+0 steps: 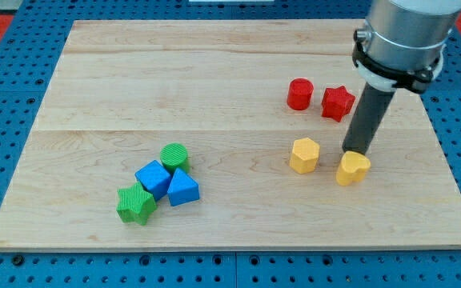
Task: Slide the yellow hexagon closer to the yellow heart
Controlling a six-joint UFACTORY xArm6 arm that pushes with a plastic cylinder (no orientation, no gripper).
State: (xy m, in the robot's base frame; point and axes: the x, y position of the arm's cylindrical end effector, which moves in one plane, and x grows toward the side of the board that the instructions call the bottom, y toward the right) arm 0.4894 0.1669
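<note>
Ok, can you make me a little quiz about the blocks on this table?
1. True or false: the yellow hexagon sits to the view's left of the yellow heart.
2. Which colour has two blocks near the view's top right? A) green B) red C) blue
3. Fill in: my tip stands just above the yellow ____.

Key: 1 true. 2 B, the red cylinder and red star. 3 heart.
</note>
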